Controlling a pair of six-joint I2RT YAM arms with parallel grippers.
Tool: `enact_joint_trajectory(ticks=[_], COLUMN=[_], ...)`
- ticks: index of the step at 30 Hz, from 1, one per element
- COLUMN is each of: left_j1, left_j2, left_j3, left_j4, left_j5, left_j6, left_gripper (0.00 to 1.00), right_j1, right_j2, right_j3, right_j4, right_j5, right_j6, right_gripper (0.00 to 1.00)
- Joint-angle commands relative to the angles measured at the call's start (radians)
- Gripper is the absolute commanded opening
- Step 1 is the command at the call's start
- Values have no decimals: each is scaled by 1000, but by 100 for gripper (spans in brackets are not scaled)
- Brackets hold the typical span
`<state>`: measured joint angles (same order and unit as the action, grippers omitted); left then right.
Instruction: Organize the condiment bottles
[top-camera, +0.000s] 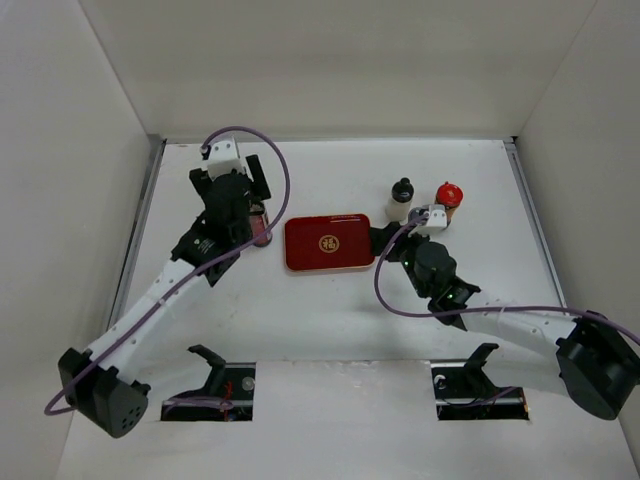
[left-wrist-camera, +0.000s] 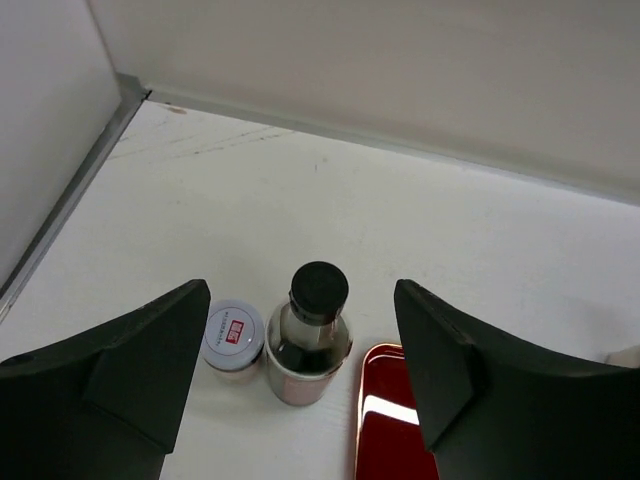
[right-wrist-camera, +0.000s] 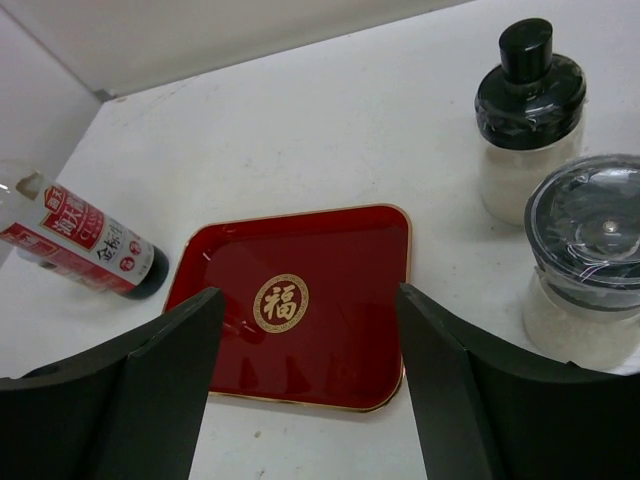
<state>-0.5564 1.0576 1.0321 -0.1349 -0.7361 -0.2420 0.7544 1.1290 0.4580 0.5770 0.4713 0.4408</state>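
In the left wrist view a dark-filled bottle with a black cap (left-wrist-camera: 318, 330) stands upright beside a small jar with a white-grey cap (left-wrist-camera: 233, 337), just left of the red tray's edge (left-wrist-camera: 395, 420). My left gripper (left-wrist-camera: 300, 370) is open and empty, hovering above them (top-camera: 252, 205). My right gripper (right-wrist-camera: 310, 380) is open and empty over the red tray (right-wrist-camera: 300, 300), at its right edge (top-camera: 385, 245). A pale shaker with a black cap (right-wrist-camera: 528, 130) and a jar with a dark clear lid (right-wrist-camera: 590, 270) stand to its right. A red-capped bottle (top-camera: 449, 195) stands further right.
The red tray with the gold emblem (top-camera: 328, 243) lies mid-table with nothing on it. The red-labelled bottle shows at its left in the right wrist view (right-wrist-camera: 80, 245). The enclosure's white walls (top-camera: 80, 200) border the table on the left, back and right.
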Motion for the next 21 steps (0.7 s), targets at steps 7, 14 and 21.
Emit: enact_joint_trajectory(ticks=[7, 14, 21], left_j1=[75, 97, 114], left_j2=[145, 194, 231], left_j3=[62, 28, 17], left_j4=[26, 57, 98], left_j5=[99, 98, 113], left_j6=[-11, -43, -68], left_gripper=[70, 58, 45], right_j1=[24, 24, 24], right_j2=[17, 9, 9], right_j3=[27, 24, 21], right_j4=[58, 58, 58], right_j5=[-28, -25, -28], right_j6=[-11, -14, -14], right_gripper=[78, 78, 78])
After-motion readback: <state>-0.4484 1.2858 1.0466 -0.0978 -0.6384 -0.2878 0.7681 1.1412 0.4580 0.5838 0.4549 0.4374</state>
